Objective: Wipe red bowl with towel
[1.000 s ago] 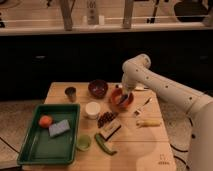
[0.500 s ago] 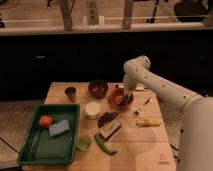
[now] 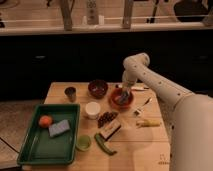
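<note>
Barely any shift since 0.5 s ago: gripper [image 3: 123,96] still down in the red bowl [image 3: 121,99], arm in approx. the same pose; vs 1 s ago the elbow sits slightly further back.

Camera view: white arm comes in from lower right, upper link runs up and left to a rounded elbow above the table's [image 3: 150,145] far edge, then forearm drops near vertical into the bowl. Gripper's tip is inside the bowl, on a dark grey towel [image 3: 120,98].

Red bowl sits mid-table toward the far side, just right of a dark brown bowl [image 3: 98,88]. White cup [image 3: 92,109] is near its left front. Green tray [image 3: 35,145] lies at table's left w/ an orange [image 3: 45,121] and a blue sponge [image 3: 59,128] in it. Banana [image 3: 148,122] is right of centre.
</note>
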Motion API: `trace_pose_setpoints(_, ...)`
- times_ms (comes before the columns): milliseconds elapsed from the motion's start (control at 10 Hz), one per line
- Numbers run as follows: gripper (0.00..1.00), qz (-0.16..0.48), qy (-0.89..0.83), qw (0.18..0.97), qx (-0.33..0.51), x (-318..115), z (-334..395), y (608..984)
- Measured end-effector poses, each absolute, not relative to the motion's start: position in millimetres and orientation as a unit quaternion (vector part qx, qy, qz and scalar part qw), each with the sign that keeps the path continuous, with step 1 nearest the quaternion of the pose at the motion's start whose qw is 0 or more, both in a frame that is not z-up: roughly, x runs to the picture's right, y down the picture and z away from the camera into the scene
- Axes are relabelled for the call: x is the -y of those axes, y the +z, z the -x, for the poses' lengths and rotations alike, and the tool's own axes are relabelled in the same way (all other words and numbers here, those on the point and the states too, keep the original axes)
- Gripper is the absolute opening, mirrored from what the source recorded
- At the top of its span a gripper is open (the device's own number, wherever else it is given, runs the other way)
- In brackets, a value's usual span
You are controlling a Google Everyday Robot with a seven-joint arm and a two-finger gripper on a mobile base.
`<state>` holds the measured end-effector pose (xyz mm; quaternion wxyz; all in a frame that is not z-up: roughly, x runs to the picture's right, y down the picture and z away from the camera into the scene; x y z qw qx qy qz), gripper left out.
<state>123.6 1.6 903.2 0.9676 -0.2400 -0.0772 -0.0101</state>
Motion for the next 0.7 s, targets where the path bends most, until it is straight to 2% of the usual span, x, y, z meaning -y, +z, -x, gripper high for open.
trace_pose_setpoints(400,0.04,0.241,-0.078,0.959,0.124,-14.0,-76.3,884.6)
trace_pose_setpoints(700,0.04,0.263,-0.129,0.947,0.134,-53.9,-69.7,867.0)
